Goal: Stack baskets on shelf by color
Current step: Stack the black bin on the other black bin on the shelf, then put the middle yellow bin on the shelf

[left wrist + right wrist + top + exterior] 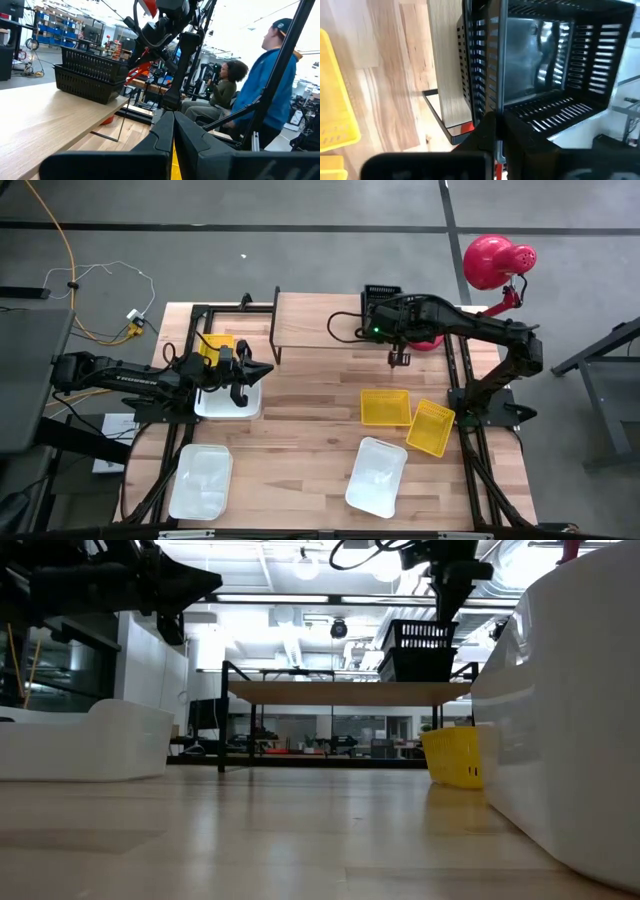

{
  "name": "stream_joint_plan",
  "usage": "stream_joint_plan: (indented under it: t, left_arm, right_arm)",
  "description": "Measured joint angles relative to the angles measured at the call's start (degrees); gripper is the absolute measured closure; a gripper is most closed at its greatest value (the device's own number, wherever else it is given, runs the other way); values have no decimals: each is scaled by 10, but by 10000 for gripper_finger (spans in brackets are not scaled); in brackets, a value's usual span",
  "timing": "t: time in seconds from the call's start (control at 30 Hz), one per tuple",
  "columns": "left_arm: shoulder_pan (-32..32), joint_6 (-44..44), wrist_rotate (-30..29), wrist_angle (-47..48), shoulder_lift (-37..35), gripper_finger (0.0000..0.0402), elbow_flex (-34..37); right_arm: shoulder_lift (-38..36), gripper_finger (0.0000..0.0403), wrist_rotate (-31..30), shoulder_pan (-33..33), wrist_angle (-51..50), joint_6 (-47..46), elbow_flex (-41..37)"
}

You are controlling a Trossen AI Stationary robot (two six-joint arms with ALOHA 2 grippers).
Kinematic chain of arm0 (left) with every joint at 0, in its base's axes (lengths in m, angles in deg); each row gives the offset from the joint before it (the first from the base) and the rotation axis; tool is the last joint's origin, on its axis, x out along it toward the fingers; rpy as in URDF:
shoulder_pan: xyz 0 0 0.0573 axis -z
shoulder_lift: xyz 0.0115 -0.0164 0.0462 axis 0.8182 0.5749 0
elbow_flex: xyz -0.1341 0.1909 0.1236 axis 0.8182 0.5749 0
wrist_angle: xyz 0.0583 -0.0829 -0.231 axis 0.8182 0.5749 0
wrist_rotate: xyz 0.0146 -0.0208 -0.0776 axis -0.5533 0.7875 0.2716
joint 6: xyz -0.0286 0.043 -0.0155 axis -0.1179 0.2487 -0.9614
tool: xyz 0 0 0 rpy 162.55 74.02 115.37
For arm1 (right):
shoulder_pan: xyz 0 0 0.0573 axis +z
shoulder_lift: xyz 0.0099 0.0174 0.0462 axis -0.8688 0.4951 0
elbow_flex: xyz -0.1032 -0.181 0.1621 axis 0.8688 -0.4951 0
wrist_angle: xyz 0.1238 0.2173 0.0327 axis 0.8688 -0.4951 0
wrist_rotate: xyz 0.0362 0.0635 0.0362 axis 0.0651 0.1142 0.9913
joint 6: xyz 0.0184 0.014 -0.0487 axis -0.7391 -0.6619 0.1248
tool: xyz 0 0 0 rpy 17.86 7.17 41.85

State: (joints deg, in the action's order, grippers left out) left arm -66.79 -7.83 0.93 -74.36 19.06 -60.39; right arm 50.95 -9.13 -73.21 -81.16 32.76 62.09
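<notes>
The shelf [315, 315] stands at the far middle of the table. A black basket [381, 298] sits on its right end, bottom down on the wood top [447, 60]. My right gripper [400, 360] hangs high by that end, slanting down, shut and holding the rim of a second black basket, stacked on the first. Two yellow baskets [385, 407] [432, 427] lie on the table below it. My left gripper [262, 370] is shut and points level toward the right, above a white basket [225, 402]. Another yellow basket [215, 345] lies beside that arm. Two more white baskets [201, 480] [377, 476] rest near the front edge.
A red lamp [495, 262] stands past the table's far right corner, its base beside the shelf's right end. Black frame rails run along both table sides. Bare wood lies in the table's middle and on the shelf's left part. Two people [260, 85] are beyond the table.
</notes>
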Motion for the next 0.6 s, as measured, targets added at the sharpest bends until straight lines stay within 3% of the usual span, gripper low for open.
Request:
stream_joint_plan:
  t: [0.37,0.6]
  left_arm:
    - [0,0,0,5,0,402,0]
    - [0,5,-3,21,0,401,0]
  right_arm:
    - [-3,268,-15,7,-5,-22,0]
    - [-47,241,30,32,-74,-136,0]
